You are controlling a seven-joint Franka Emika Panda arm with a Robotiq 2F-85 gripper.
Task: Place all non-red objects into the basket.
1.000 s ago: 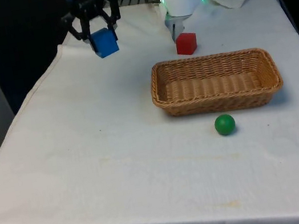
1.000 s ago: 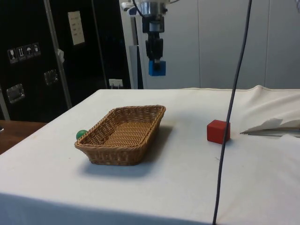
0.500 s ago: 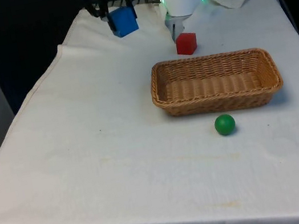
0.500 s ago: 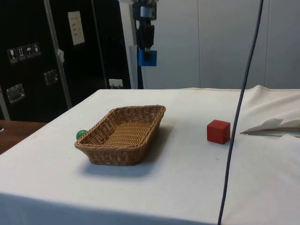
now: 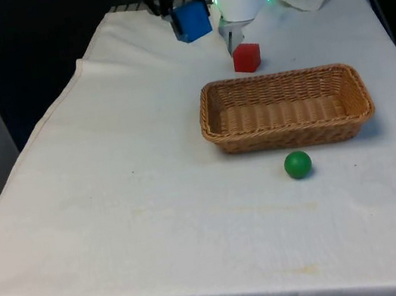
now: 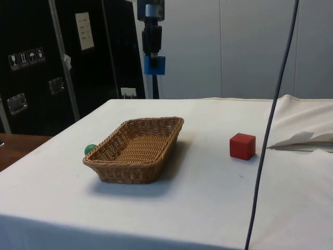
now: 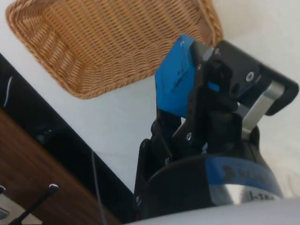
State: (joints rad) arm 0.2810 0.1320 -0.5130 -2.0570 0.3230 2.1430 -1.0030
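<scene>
Claw (image 5: pixel 185 8) high above the cloth (image 5: pixel 131 206), pinching the blue cube (image 5: pixel 192 21) between both fingers, clear of everything below. Carried that high, by the look of it, to pass over the rim of the basket (image 5: pixel 291 135) without clipping the wicker. Seen from the side, cube (image 6: pixel 154 65) hanging beyond the basket (image 6: pixel 136 175), not yet over its hollow; a sideways carry and a lowering left before release. From the wrist, cube (image 7: pixel 177 82) gripped on two opposite faces, one flat face turned outward, basket (image 7: pixel 84 79) well below. Basket lying open, nothing inside. Green ball (image 5: pixel 297 164) resting on the cloth just beside the basket's near long wall, untouched, also due for the basket. Red cube (image 5: pixel 246 57) sitting near the far wall, apart from the wicker, presumably to be left alone as the red one. Judged as early in the task: first non-red item in the air, second waiting. Main risk: a drop from too high, bouncing the cube back out.
</scene>
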